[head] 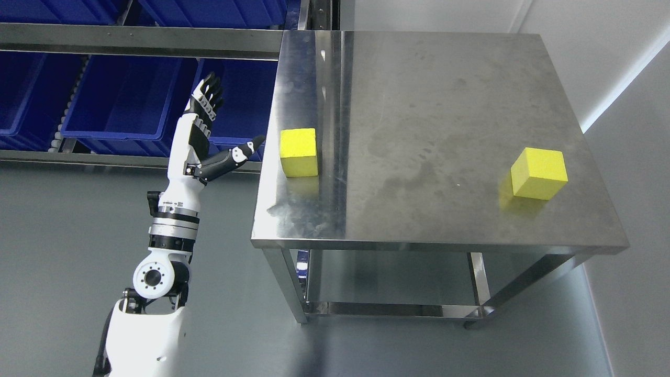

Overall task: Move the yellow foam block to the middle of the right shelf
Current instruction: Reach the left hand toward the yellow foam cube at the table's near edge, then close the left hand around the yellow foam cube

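A big shiny steel worktop (419, 146) is seen from above. Blue bins (120, 99) are stacked on a shelf rack (131, 42) to its left. Two yellow foam blocks are set on the worktop, well apart. One yellow foam block (299, 152) is placed near the left edge, and a second block (539, 173) is placed near the right edge. The left robot hand (212, 131) is held up beside the left edge, fingers spread wide, nothing held. The foam is judged to be light, soft and a bit squashy. It is best pinched gently on two flat opposite sides.
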### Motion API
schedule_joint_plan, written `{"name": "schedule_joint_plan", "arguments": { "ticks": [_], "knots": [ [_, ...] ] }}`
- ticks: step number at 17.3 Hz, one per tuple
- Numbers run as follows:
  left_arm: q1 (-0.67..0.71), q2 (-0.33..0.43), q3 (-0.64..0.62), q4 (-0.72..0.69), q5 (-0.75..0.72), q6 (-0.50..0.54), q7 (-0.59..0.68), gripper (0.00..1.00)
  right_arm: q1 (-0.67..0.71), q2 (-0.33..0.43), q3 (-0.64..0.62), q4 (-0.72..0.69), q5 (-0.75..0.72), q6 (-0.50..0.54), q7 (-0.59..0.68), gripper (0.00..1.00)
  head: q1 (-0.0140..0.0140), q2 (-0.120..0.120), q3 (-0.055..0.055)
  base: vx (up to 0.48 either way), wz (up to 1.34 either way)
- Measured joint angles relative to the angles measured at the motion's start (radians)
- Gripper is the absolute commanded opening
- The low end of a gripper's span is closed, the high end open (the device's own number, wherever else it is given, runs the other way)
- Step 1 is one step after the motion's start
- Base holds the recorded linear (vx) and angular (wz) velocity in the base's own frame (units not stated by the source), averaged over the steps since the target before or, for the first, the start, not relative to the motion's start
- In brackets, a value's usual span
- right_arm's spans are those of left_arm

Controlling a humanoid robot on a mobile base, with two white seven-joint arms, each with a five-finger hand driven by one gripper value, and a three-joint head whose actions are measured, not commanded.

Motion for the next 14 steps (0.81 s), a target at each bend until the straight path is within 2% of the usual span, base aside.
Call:
{"name": "schedule_joint_plan", "arguments": {
  "ticks": [3,7,14],
  "knots": [
    [0.020,0.047,-0.001,0.001,0.005,-0.077,-0.122,1.00,0.000,0.000,0.000,0.000,0.000,0.000,0.000,1.00,0.0000,0.000,0.000,0.000,0.00],
    [0.035,0.110,0.001,0.019,0.003,-0.113,-0.305,1.00,0.000,0.000,0.000,0.000,0.000,0.000,0.000,1.00,0.0000,0.000,0.000,0.000,0.00],
    [-0.029,0.163,0.008,0.106,-0.054,-0.079,-0.347,0.98,0.000,0.000,0.000,0.000,0.000,0.000,0.000,1.00,0.0000,0.000,0.000,0.000,0.00]
  ]
}}
